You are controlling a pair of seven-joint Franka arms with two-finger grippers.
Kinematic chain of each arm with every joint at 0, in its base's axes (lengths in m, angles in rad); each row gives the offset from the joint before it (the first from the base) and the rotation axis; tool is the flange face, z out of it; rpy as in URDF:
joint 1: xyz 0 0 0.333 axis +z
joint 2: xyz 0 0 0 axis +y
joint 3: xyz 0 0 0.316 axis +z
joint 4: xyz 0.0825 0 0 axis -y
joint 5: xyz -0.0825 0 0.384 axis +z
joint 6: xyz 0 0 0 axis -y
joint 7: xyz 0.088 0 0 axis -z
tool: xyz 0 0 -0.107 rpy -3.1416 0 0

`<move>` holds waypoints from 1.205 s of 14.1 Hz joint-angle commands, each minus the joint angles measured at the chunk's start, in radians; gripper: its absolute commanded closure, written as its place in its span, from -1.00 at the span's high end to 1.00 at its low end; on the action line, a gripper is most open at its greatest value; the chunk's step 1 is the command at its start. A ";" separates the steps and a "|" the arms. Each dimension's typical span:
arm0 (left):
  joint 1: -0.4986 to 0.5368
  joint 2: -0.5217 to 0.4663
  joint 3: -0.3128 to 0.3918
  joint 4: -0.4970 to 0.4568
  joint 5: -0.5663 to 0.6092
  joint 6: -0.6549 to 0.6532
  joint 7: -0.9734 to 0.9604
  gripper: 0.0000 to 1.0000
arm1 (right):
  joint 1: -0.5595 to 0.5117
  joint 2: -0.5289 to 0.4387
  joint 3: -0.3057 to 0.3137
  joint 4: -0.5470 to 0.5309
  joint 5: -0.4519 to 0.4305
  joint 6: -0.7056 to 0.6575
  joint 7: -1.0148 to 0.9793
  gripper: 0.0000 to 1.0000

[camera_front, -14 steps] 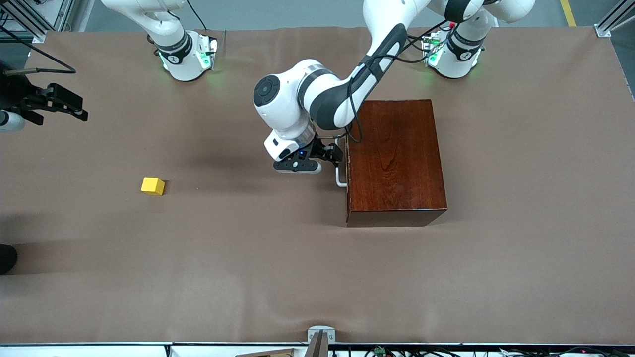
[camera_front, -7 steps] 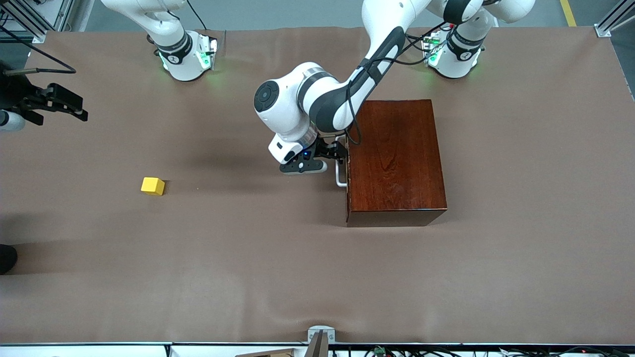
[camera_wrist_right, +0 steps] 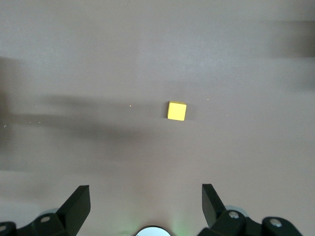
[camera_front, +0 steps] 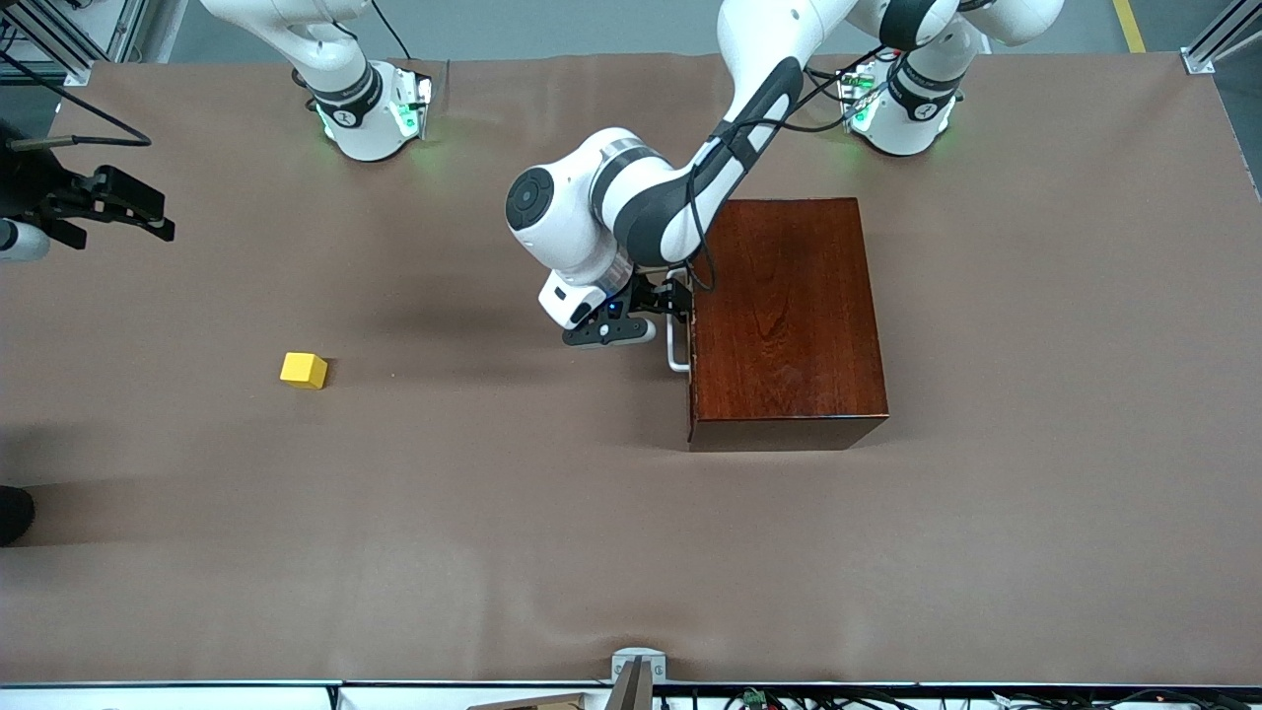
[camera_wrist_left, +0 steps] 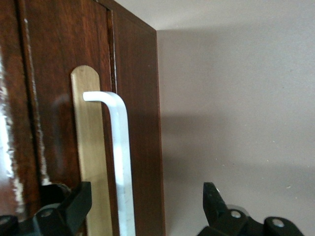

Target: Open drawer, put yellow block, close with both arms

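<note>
The left gripper [camera_front: 678,304] is straddling the white handle [camera_front: 675,347] of the closed drawer [camera_wrist_left: 59,98], jaws open. To pull cleanly, it likely needs to close squarely on the bar first. The right gripper [camera_front: 148,212] is waiting with jaws open above the bench [camera_front: 552,532], the yellow block [camera_front: 303,370] lying well apart from the drawer, toward the right arm's end.

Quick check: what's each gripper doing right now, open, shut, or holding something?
Left gripper: open, fingers either side of the drawer's white handle, not yet gripping it.
Right gripper: open, empty, up over the table above the yellow block.
</note>
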 commanded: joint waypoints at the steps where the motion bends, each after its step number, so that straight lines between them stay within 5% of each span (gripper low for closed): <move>1: -0.004 0.038 -0.001 0.039 0.004 0.005 -0.032 1.00 | -0.014 -0.008 0.007 -0.004 0.004 -0.007 -0.013 1.00; 17: -0.005 0.053 -0.044 0.043 -0.049 0.195 -0.216 1.00 | -0.016 -0.006 0.007 -0.004 0.004 -0.010 -0.013 1.00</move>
